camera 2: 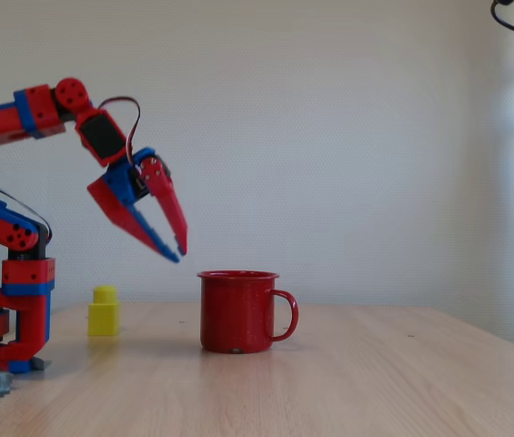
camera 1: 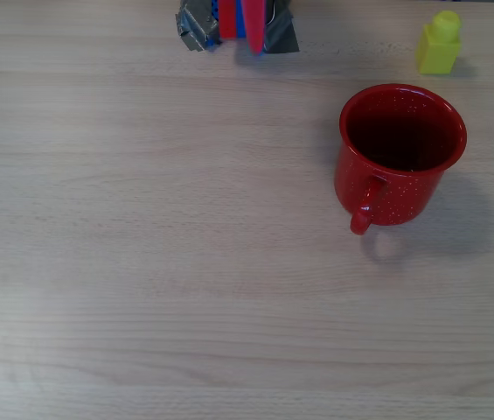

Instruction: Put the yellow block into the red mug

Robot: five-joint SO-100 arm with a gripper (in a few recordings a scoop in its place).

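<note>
Fingers [camera 2: 176,244] stand shut, empty, raised above the counter [camera 1: 142,262]. Yellow block [camera 1: 439,44] sits upright near the counter's far right corner, just beyond the red mug [camera 1: 400,157]. Open, descend squarely over the block's flat sides.

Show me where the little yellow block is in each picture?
Overhead view: the yellow block stands upright near the top right corner, above the red mug and apart from it.
Fixed view: the yellow block stands on the table at lower left, left of the red mug, beside the arm's base.
Shared landmark: the red mug, the block's nearest neighbour in both.
</note>
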